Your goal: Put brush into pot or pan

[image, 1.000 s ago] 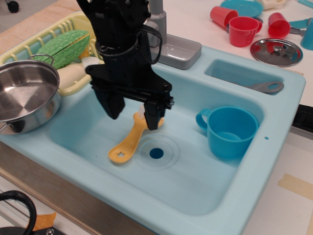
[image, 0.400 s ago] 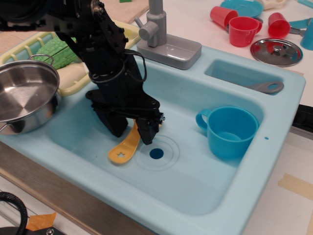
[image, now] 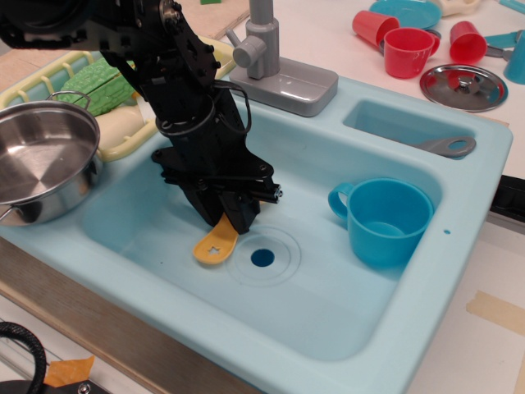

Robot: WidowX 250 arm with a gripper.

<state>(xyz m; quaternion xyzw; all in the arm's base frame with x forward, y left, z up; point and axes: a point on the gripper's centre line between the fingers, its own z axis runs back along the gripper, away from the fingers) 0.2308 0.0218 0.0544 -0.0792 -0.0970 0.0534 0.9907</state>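
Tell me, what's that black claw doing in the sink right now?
Pincer shut on brush, low in sink. Pot sits left, empty. Nothing between them.

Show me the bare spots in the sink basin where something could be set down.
Free: the basin floor in front of the drain, toward the near rim, and the floor left of the hand. Crowded: where the hand grips the brush, and by the blue cup.

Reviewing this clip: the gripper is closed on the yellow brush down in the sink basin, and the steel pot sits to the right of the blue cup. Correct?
One error: the steel pot sits far left of the blue cup, as observation.image shows. The gripper is closed on the yellow brush in the sink basin.
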